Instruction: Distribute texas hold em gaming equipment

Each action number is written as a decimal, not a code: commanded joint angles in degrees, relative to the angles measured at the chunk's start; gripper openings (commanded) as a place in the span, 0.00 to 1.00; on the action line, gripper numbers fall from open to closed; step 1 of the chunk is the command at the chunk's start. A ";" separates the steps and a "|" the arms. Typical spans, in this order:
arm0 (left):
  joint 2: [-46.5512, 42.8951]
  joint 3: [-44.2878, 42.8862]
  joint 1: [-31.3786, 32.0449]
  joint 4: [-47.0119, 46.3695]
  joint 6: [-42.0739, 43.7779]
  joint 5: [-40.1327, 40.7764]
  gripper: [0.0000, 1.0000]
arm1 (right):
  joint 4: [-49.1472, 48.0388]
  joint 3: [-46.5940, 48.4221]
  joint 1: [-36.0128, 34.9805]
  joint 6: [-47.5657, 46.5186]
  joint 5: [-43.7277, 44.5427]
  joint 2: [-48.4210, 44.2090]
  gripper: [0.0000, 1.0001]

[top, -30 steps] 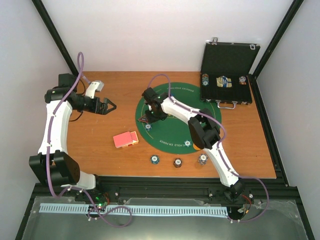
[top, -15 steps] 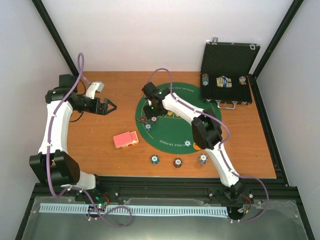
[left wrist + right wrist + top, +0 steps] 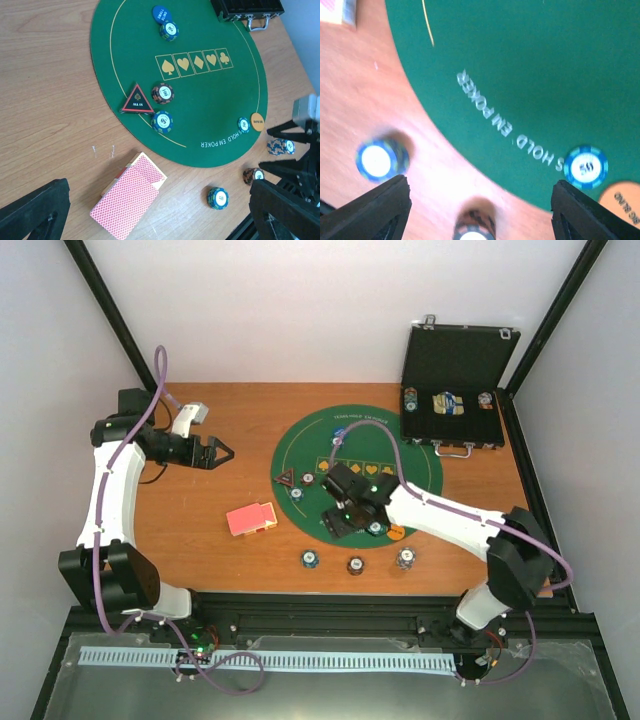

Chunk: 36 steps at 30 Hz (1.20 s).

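Right wrist, round chip (image 3: pixel 585 167) on seemingly felt mat (image 3: pixel 545 60), end effectors (image 3: pixel 228 452) (image 3: pixel 480 197) agape, empty

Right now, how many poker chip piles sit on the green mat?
4: one pile beside the blue disc, two by the triangle, one by the orange disc. Between the views, none seem hidden.

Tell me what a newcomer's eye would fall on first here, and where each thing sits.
The round green poker mat in the middle of the wooden table draws the eye first, with the right gripper hovering open over its near edge. Next come the red-backed cards on the wood left of the mat, and the open black case at the far right corner.
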<state>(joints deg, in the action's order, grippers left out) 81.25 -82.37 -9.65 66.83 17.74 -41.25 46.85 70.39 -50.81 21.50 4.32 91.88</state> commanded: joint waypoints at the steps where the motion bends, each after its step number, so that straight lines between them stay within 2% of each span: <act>1: -1.42 -1.16 -0.27 -0.70 -1.03 -1.38 1.00 | -1.61 -9.15 -1.86 7.53 1.85 -6.53 0.78; 10: -1.73 -0.88 -0.23 -0.55 -1.12 -1.02 1.00 | -5.85 -19.02 -4.83 11.32 -1.19 -10.31 0.78; 25: -1.45 -1.29 -0.25 -0.47 -1.13 -1.30 1.00 | -8.71 -20.59 -7.46 11.63 -0.95 -4.87 0.76; 36: -1.46 -1.51 -0.27 -0.38 -0.98 -1.18 1.00 | -10.58 -23.73 -7.47 12.54 -1.84 -4.67 0.65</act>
<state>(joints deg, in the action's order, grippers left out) 81.23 -82.37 -9.65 66.83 17.30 -41.60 37.87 47.77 -57.65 32.86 2.46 86.65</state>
